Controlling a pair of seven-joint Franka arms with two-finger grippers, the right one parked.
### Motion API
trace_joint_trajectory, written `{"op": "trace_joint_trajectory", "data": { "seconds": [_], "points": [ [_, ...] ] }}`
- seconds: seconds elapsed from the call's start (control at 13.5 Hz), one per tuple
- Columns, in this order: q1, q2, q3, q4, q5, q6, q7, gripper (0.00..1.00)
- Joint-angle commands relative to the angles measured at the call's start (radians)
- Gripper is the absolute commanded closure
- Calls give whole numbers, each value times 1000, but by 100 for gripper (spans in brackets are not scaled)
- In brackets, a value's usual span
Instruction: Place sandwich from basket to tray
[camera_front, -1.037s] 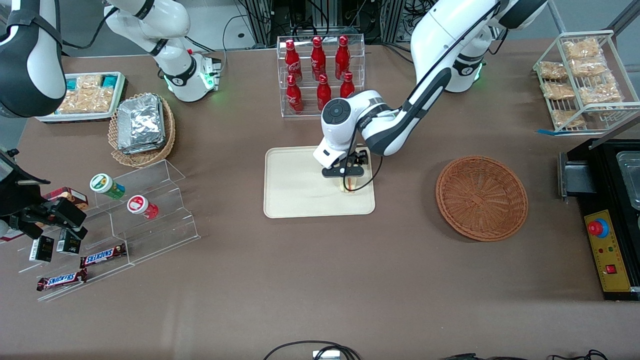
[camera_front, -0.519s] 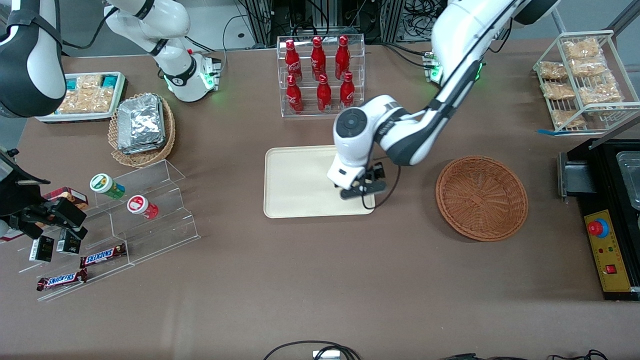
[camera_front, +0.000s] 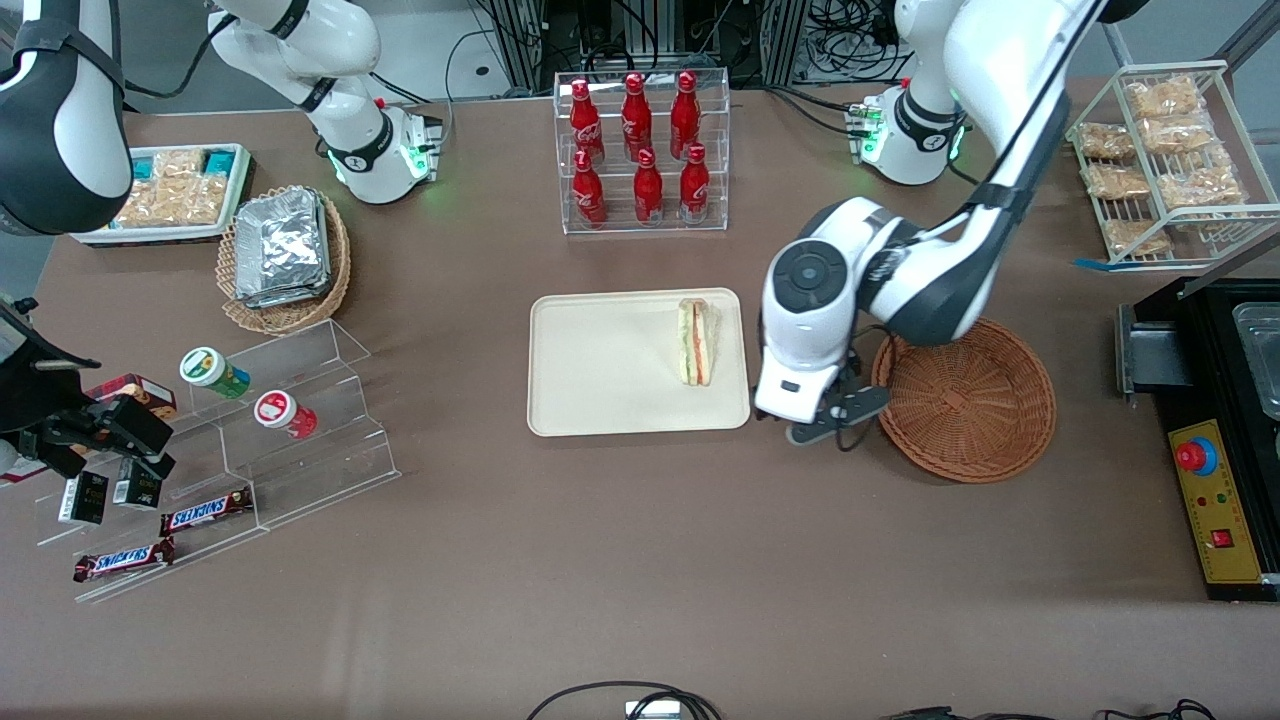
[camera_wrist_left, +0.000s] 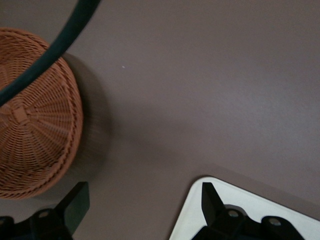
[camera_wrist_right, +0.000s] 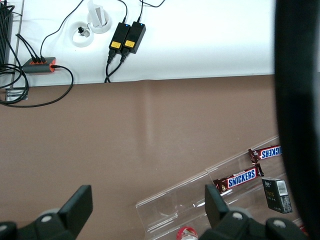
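Tool (camera_front: 835, 428) was hanging over bare counter (camera_front: 640, 560) in the gap between the tray (camera_front: 600, 400) and the basket (camera_front: 963, 396), down near the tray's front corner. In the wrist cam its fingers (camera_wrist_left: 75, 200) were spread wide with nothing between them, just brown counter (camera_wrist_left: 200, 75), with the basket's rim (camera_wrist_left: 40, 120) off one finger and the tray's rounded corner (camera_wrist_left: 200, 210) under the other. So it wasn't holding a thing.

A bit farther from the front camera, the sandwich (camera_front: 697, 341) was lying on the tray, close to the edge that faces the basket, running lengthwise along that edge with the green and orange-red filling stripes showing. It wasn't touching the rim as far as I could see. The rest of the tray was plain cream surface.

Basket sat just beside the tool, toward the working arm's end, with the arm's elbow (camera_front: 930, 290) hanging over the part of its rim farthest from the front camera. Nothing was showing in the part of the basket I could see.

Farther back still was the clear rack of red bottles (camera_front: 641, 150), well apart from the tray.
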Motion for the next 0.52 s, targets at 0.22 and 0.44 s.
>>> {"op": "trace_joint_trajectory", "data": {
  "seconds": [0.22, 0.44],
  "points": [
    [162, -155, -6, 10, -149, -165, 303, 1],
    [184, -247, 84, 6, -220, -239, 478, 1]
  ]
}}
